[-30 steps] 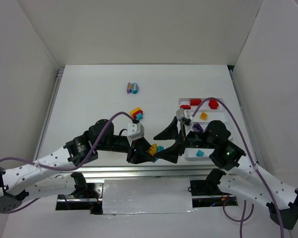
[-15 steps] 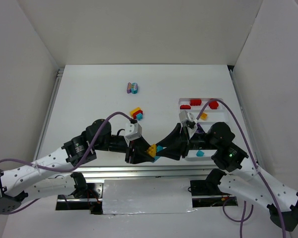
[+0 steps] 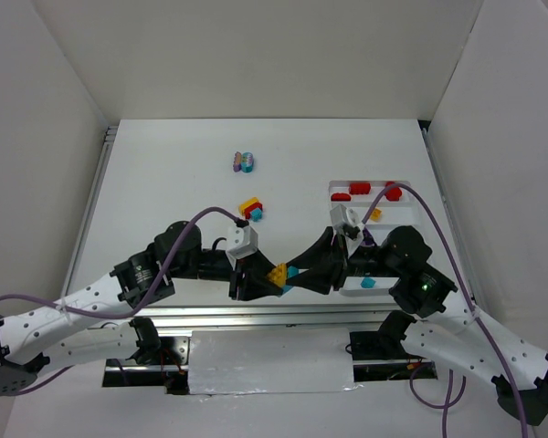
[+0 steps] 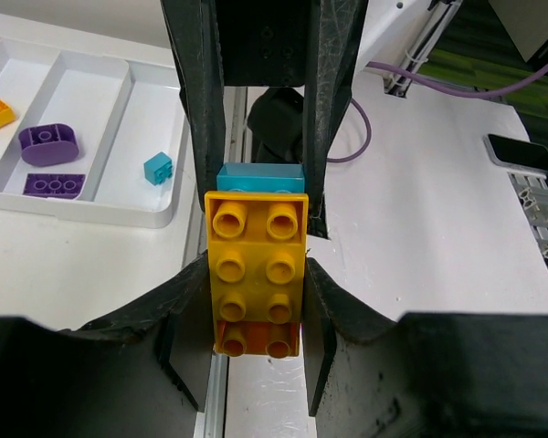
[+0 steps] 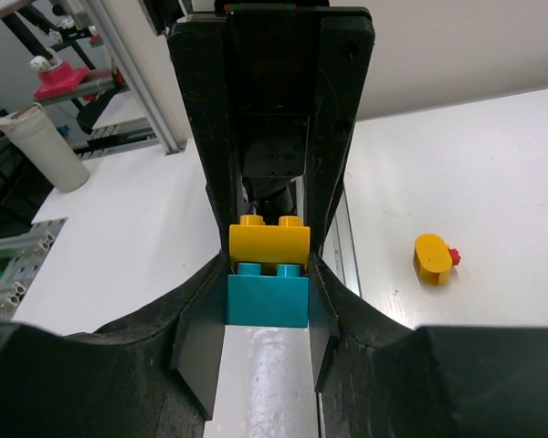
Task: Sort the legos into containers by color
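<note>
Top external view: the white table (image 3: 164,182) carries the divided tray (image 3: 370,183) on its right side. Left of the tray, by the front edge, the left claw (image 4: 256,306) clamps a yellow brick (image 4: 256,260). The right claw (image 5: 267,315) clamps the teal brick (image 5: 267,294) stuck to it. A red-yellow cluster (image 3: 251,210) and a purple-teal cluster (image 3: 245,161) lie farther back.

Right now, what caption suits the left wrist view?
Left pincer and right pincer grip opposite ends of one yellow-teal lego cluster.
</note>
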Robot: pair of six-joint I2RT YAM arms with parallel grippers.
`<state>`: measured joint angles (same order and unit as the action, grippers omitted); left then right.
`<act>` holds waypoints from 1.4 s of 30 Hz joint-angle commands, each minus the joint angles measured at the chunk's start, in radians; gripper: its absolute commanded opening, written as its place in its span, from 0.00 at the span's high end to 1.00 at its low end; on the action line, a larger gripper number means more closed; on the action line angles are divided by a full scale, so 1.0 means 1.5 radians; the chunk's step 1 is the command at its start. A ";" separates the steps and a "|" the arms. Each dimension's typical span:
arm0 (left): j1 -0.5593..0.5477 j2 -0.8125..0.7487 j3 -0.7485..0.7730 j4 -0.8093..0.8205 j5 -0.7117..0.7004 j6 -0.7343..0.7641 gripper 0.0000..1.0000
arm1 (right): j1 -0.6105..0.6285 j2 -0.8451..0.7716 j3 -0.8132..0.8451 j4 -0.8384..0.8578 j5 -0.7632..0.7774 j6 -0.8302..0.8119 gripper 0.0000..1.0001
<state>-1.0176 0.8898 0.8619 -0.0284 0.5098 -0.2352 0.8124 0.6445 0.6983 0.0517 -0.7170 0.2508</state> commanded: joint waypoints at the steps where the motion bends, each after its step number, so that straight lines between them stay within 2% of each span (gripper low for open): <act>1: -0.001 -0.047 0.012 0.052 -0.007 -0.004 1.00 | -0.007 -0.003 -0.020 -0.044 0.078 -0.043 1.00; 6: 0.017 -0.050 0.012 0.046 -0.040 -0.013 1.00 | -0.033 0.005 -0.033 -0.037 0.098 -0.036 1.00; 11: 0.044 -0.051 0.004 0.065 -0.052 -0.029 1.00 | -0.117 0.013 -0.054 0.026 0.032 0.000 1.00; 14: 0.061 -0.048 0.003 0.068 -0.085 -0.041 1.00 | -0.148 0.015 -0.061 0.045 0.062 0.010 1.00; 16: 0.069 -0.041 0.007 0.059 -0.130 -0.051 1.00 | -0.151 0.027 -0.059 0.039 0.120 0.009 1.00; 21: 0.074 -0.024 0.035 0.010 -0.277 -0.078 1.00 | -0.188 0.120 -0.009 -0.033 0.394 0.034 1.00; 22: 0.074 -0.025 0.040 -0.014 -0.293 -0.084 1.00 | -0.198 0.140 0.006 -0.061 0.511 0.081 1.00; 26: 0.074 -0.034 0.045 -0.060 -0.362 -0.103 1.00 | -0.292 0.232 0.071 -0.238 0.650 0.200 1.00; 28: 0.074 -0.035 0.056 -0.087 -0.391 -0.116 1.00 | -0.316 0.258 0.084 -0.284 0.667 0.248 1.00; 33: 0.075 -0.031 0.073 -0.171 -0.493 -0.148 1.00 | -0.341 0.167 0.026 -0.336 0.637 0.289 1.00; 38: 0.076 -0.010 0.070 -0.168 -0.492 -0.155 1.00 | -0.367 0.089 -0.021 -0.377 0.598 0.298 1.00; 42: 0.077 0.008 0.068 -0.161 -0.476 -0.156 1.00 | -0.390 0.109 -0.047 -0.400 0.561 0.304 1.00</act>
<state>-0.9062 0.8883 0.9279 -0.2932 -0.1970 -0.4526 0.2470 0.7834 0.6659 -0.4911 0.1654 0.6781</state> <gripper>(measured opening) 0.480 0.430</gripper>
